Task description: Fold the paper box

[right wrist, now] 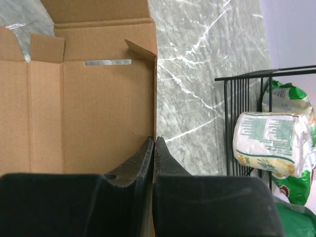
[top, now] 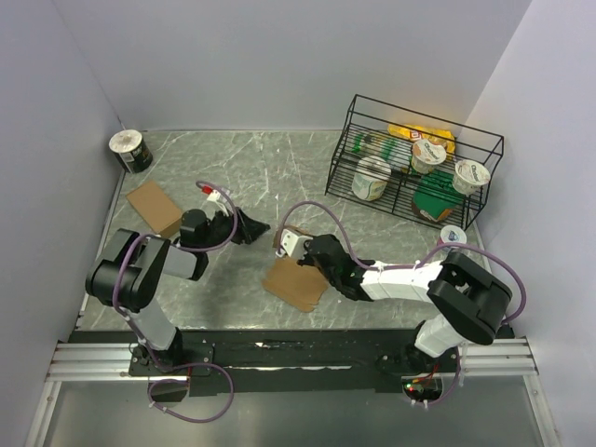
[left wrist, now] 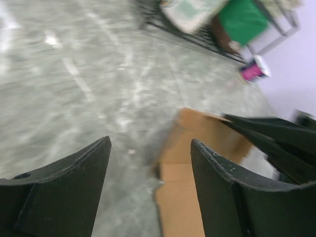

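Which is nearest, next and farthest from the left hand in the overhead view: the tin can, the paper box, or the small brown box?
From the left hand:
1. paper box, just right of it, mid-table.
2. small brown box, to its left.
3. tin can, far left corner.

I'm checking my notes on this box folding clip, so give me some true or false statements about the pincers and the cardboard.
The right pincer is pinched shut on an edge of the paper box. True.
The left pincer grips the paper box too. False: its jaws stand open, holding nothing.
The wire basket is at the table's left. False: it stands far right.
A second cardboard box lies apart, near the left edge. True.
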Robot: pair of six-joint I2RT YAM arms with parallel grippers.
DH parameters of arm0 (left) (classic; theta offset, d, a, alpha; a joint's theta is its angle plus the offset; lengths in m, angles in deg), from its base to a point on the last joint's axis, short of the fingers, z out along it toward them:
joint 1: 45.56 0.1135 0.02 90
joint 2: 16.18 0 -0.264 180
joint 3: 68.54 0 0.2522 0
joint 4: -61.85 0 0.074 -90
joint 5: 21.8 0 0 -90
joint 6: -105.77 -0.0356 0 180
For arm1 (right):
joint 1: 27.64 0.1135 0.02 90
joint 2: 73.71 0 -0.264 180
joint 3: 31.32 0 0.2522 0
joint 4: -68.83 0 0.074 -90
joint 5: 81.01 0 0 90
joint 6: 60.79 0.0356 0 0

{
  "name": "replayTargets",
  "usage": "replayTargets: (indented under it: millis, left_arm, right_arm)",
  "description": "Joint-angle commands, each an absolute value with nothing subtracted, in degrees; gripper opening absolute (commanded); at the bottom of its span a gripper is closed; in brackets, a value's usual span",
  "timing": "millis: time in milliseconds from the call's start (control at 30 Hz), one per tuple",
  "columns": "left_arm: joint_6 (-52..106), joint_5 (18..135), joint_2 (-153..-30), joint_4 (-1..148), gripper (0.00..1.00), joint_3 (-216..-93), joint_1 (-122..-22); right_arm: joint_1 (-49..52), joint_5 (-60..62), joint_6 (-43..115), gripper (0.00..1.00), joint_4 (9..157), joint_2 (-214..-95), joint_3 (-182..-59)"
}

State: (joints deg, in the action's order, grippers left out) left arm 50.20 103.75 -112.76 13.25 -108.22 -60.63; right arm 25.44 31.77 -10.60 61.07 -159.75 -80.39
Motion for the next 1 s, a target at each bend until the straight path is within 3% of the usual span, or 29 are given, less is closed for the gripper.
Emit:
replayTargets:
  millis: [0,333,600,967]
  left_arm:
    - [46.8,97.8,-113.8,24.1,0.72,-114.1,-59.9]
    - [45.5,110.2,-122.1,16.8,0.65,-116.1,-60.3]
    - [52.3,118.4,-126.0,-0.3,0.59,-112.9,-60.8]
    - [49.3,117.3,-127.0,3.6,0.56,-114.8,-64.5]
  right_arm:
    - [26.2,30.8,-12.0,0.0,57.5,-157.4,-80.0]
    - [26.3,30.4,-12.2,0.0,58.3,-158.8,-81.1]
    - [26.2,30.4,-12.2,0.0,58.2,-159.8,-81.6]
    - [26.2,30.3,-12.6,0.0,58.3,-160.2,-81.6]
